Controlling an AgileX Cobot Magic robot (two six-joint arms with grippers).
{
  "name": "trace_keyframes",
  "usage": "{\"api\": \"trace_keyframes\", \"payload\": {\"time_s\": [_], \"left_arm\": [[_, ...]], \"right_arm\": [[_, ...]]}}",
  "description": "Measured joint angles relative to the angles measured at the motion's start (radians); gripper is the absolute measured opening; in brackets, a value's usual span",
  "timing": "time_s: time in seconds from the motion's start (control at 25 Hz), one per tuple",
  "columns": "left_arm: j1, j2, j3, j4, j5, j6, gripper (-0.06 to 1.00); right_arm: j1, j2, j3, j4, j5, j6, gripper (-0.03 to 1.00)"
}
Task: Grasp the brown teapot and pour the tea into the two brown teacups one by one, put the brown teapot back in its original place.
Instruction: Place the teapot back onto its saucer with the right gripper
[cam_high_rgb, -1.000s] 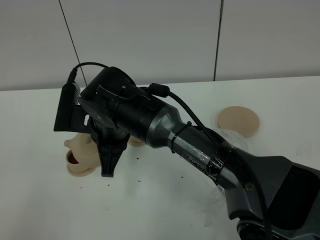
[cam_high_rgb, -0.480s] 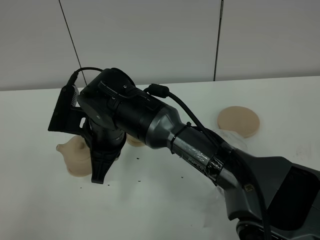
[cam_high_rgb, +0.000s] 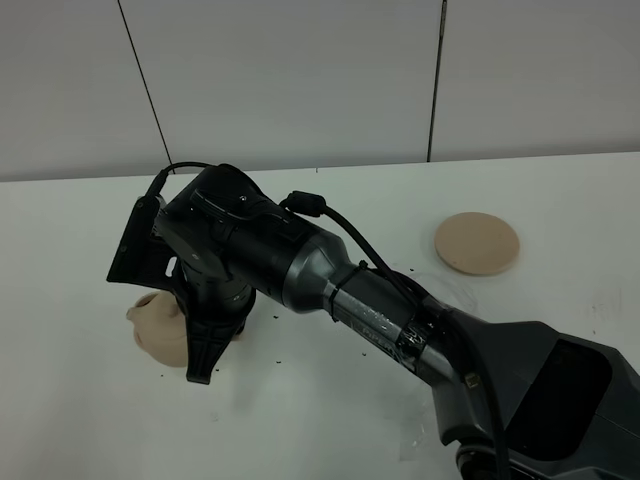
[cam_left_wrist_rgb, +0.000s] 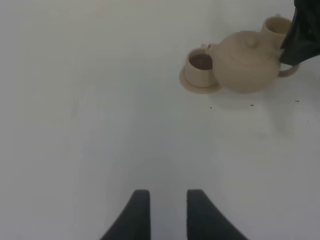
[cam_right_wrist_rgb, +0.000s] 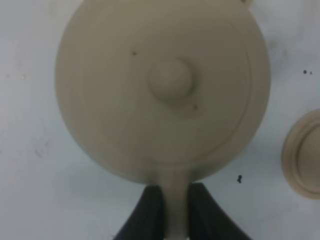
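Observation:
The brown teapot (cam_right_wrist_rgb: 165, 95) fills the right wrist view from above, lid knob in the middle, and my right gripper (cam_right_wrist_rgb: 175, 192) is shut on its loop handle. In the exterior view the right arm reaches across to the left, with the right gripper (cam_high_rgb: 200, 372) pointing down beside the teapot (cam_high_rgb: 155, 330); both cups are hidden there. The left wrist view shows the teapot (cam_left_wrist_rgb: 247, 62) upright, its spout by a teacup (cam_left_wrist_rgb: 200, 65) holding dark tea. The second teacup (cam_left_wrist_rgb: 276, 25) stands behind. The wide saucer (cam_high_rgb: 477, 243) lies bare at the right. My left gripper (cam_left_wrist_rgb: 167, 200) is open and holds nothing.
Small dark specks are scattered on the white table (cam_high_rgb: 320, 400) around the cups. A round tan piece (cam_right_wrist_rgb: 305, 155), likely a cup on its saucer, is cut off by the frame edge in the right wrist view. A white wall stands behind the table.
The right gripper has turned and come down toward the table's near side with the teapot. The filled cup that showed below the spout a second ago is now hidden.

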Motion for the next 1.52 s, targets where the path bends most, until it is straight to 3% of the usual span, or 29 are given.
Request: {"api": "trace_keyframes", "payload": {"time_s": [0.8, 1.52], "left_arm": [[0.0, 0.0, 0.0, 0.0, 0.0, 0.0, 0.25], [0.0, 0.0, 0.0, 0.0, 0.0, 0.0, 0.25]], "right_arm": [[-0.015, 0.0, 0.0, -0.004, 0.0, 0.002, 0.1], [-0.235, -0.055, 0.0, -0.001, 0.001, 0.032, 0.1]]}}
